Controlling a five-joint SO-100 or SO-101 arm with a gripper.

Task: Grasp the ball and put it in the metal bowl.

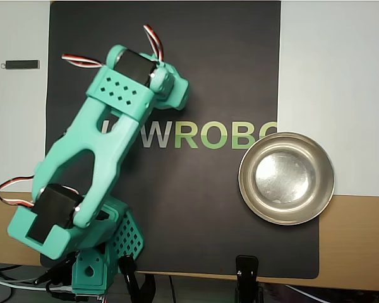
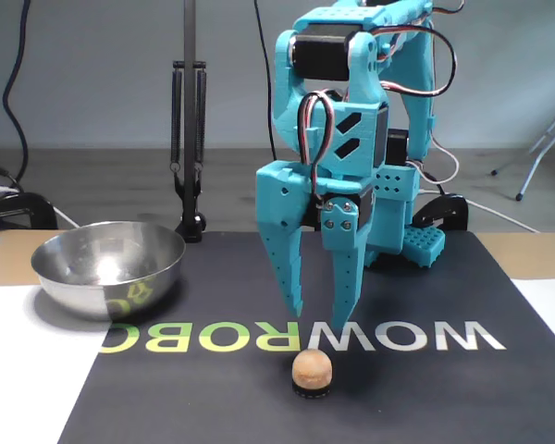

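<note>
From the fixed view, the teal arm (image 2: 351,139) hangs its end effector (image 2: 319,319) straight down, tips pointing at the dark mat (image 2: 425,398), its two fingers spread apart with nothing between them. The ball (image 2: 312,369) sits on a small dark ring on the mat, just below the fingertips and not touching them. The metal bowl (image 2: 108,265) stands empty well to the left in this view, at the mat's edge. In the overhead view the arm (image 1: 95,170) covers the ball, and the bowl (image 1: 286,178) sits on the right, overlapping mat and desk (image 1: 354,240)
</note>
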